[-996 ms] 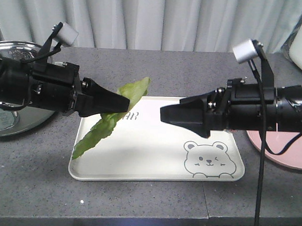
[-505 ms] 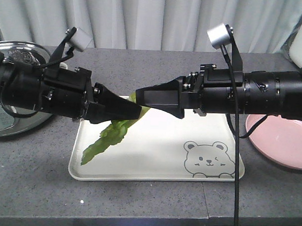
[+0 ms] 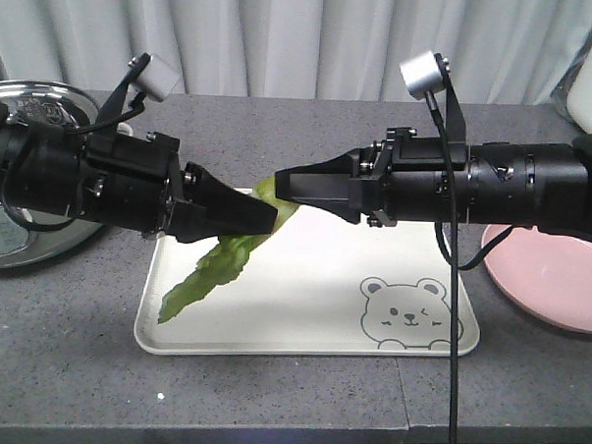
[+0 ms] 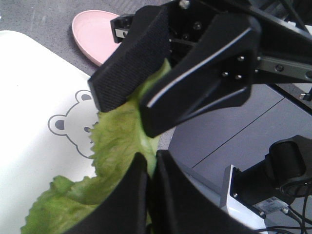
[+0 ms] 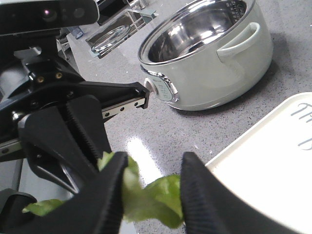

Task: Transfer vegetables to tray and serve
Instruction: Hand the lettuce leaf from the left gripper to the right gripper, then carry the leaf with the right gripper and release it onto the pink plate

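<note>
Left gripper (image 3: 264,217) is clamped on the lettuce leaf (image 3: 213,266); in the left wrist view its two fingers (image 4: 127,195) sit pressed together with green squeezed between them. It has the leaf near the upper end, and the rest hangs down slanted toward the front-left corner of the tray (image 3: 313,282). The low tip is over the tray's left edge; cannot tell if it touches the tray or not.

Right gripper (image 3: 286,185) is nearly shut, nose to nose with the left one. The right wrist view shows its pads (image 5: 109,195) closed with the top end of the leaf pinched between them. The jaws grip the leaf too, so the hold is both arms'.

Tray sits flat on the grey countertop (image 3: 310,124), bear print at its front-right corner, bare surface, no food lying on it. Pink plate (image 3: 554,282) is off the tray's right edge, on the counter, with no vegetables on it as far as seen. Steel pot (image 3: 15,234) is off the tray's left edge, behind the left arm.

Progress, as a judgement: leaf is picked up and brought over the tray, looks like a handover or two-arm hold is under way. Left to do: lay the leaf flat on the tray and let go, then grip the tray and serve it. Roughly the first half
</note>
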